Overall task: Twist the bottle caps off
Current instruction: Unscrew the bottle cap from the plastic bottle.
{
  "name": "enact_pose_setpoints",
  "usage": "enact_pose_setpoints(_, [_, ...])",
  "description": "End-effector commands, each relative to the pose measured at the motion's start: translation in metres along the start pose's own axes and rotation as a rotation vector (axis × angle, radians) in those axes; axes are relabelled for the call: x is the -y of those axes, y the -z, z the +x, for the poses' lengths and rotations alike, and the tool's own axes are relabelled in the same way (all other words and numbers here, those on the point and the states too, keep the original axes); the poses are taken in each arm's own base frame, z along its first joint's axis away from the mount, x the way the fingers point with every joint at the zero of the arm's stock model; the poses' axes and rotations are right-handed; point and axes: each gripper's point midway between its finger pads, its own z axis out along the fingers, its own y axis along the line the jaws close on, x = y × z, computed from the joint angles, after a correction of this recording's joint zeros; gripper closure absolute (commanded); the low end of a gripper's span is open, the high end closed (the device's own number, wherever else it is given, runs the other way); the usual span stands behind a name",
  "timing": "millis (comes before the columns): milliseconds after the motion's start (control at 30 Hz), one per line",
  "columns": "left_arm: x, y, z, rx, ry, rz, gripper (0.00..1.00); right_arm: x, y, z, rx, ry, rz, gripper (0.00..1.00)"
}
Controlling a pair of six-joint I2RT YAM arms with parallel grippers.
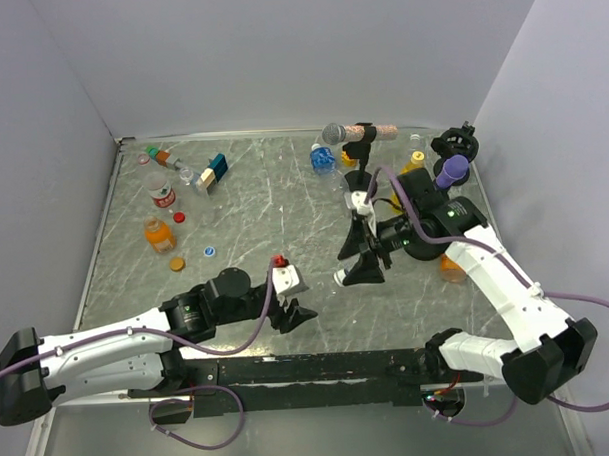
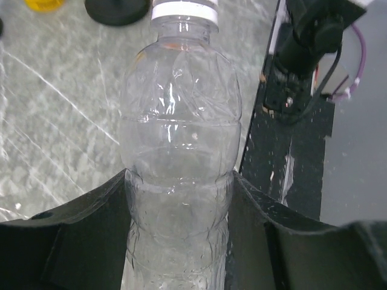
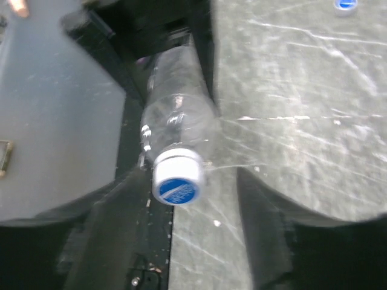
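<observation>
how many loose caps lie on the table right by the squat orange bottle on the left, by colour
red cap: 1
orange cap: 1
blue cap: 1
total: 3

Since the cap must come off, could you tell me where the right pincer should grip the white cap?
Grip the white cap by its side wall, approaching end-on along the axis of the clear bottle. The left pincer clamps its waist, so the cap faces the right pincer, whose open jaws flank it.
</observation>
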Motion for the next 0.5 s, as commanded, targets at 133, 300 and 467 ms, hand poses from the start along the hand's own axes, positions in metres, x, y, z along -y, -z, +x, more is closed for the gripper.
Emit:
enact_pose_setpoints(133, [-0.018, 0.004, -0.02, 0.004, -0.02, -0.128, 0.99, 0.008, 0.056, -0.059, 0.148, -0.165, 0.124, 0.1])
enact_pose_setpoints(300, [-0.022, 0.007, -0.037, 0.056, -0.08, -0.21, 0.99, 0.014, 0.062, -0.032, 0.134, -0.432, 0.157, 0.1])
enact_pose_setpoints(467, [-0.031, -0.001, -0.039, 0.04, -0.144, -0.267, 0.99, 0.019, 0.049, -0.005, 0.095, -0.648, 0.111, 0.1])
